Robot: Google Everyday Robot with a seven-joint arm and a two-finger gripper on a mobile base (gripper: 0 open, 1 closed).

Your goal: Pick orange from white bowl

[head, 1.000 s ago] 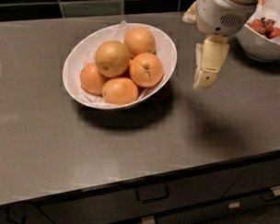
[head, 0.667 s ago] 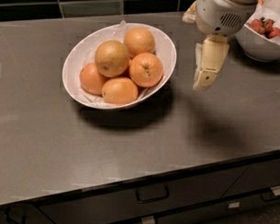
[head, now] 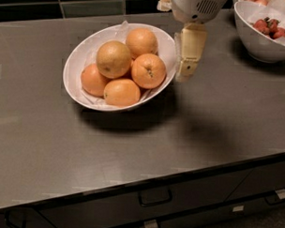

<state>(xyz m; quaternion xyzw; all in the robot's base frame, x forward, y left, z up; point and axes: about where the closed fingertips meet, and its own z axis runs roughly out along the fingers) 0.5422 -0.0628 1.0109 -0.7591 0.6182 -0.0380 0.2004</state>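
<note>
grey surface (head: 217, 123) with white bowl (head: 77, 58), orange (head: 114, 59) on top, end effector (head: 184, 74) just beside rim, grip unclear

The gripper (head: 185, 65), at 1 o'clock in the view, is a cream, blocky, downward-tapering part. At its 12 o'clock the wrist housing (head: 186, 8) is white and rounded, with a dotted vent grille (head: 208, 5).
</note>
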